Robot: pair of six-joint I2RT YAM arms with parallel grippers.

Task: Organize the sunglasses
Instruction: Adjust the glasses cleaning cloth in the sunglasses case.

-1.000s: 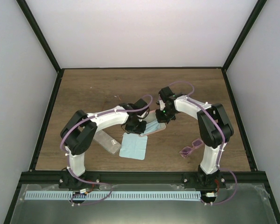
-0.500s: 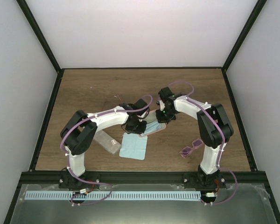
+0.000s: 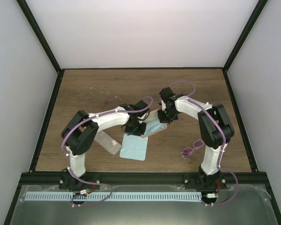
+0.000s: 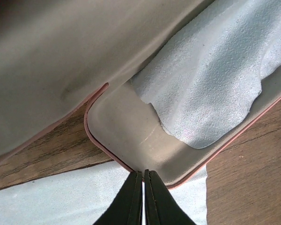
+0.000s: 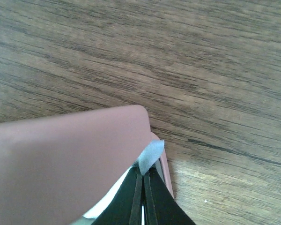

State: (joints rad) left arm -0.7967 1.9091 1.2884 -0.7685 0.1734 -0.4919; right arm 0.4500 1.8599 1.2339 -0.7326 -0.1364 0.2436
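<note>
My left pincer (image 4: 144, 172) is clamping tight on the pink case (image 4: 126, 136) rim and my right pincer (image 5: 144, 174) is nipping the blue cloth (image 5: 150, 157) (wrist cams only). Overhead alone is showing the purple sunglasses (image 3: 192, 150), lying well off to the right.

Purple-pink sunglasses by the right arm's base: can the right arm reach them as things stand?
Probably, once freed: the purple-pink sunglasses lie uncovered beside it, but the right tool is shut on a blue cloth corner at the pink case.
</note>
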